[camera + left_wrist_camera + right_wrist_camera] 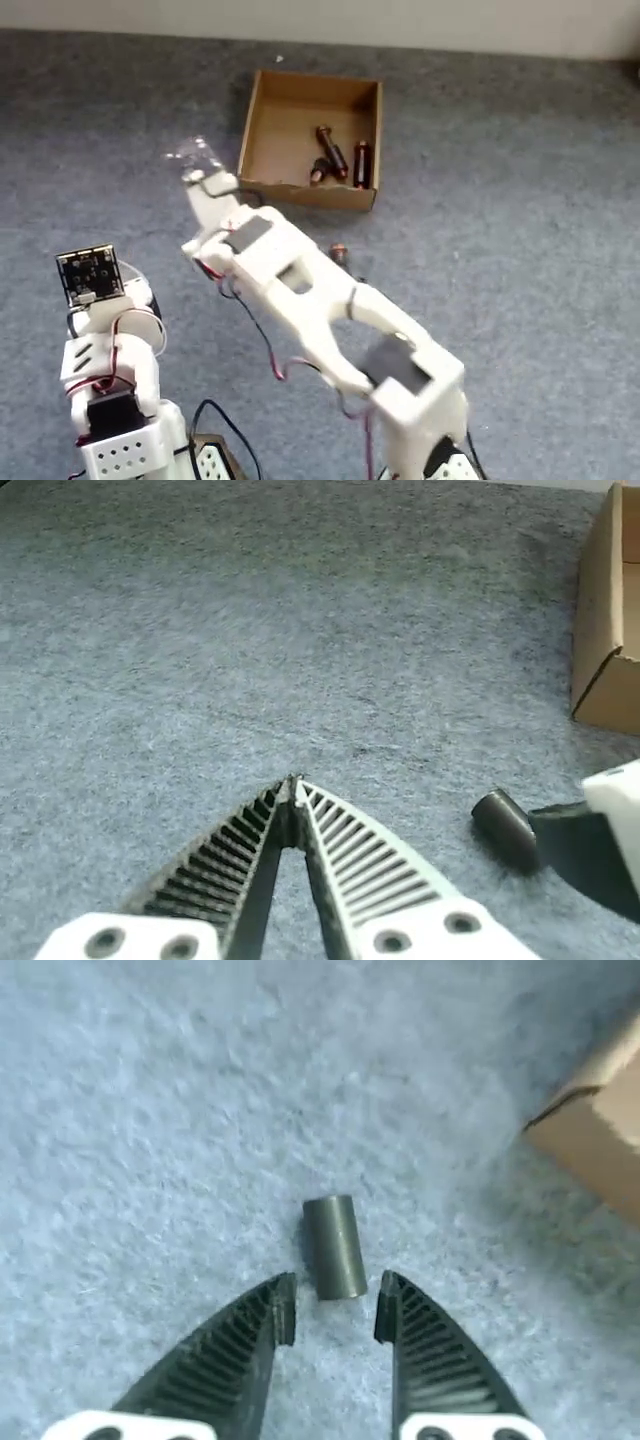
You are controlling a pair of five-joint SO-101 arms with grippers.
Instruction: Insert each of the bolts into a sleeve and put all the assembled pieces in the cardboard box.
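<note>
On the grey table [520, 250], the cardboard box [310, 193] toward the far edge already holds what look like three assembled pieces [332, 152]. The right gripper [335, 1310] hangs spread open at a bare sleeve [335, 1245] off the box's near left corner, and the left gripper [290, 790] is pinched shut on nothing. One loose bolt [338, 252] lies before the box's front wall, so a last pair seems left to join and box

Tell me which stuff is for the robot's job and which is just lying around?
For the job: sleeve, loose bolt, cardboard box, assembled pieces inside it, open right gripper.
Just there: grey carpet, arm cables.
</note>
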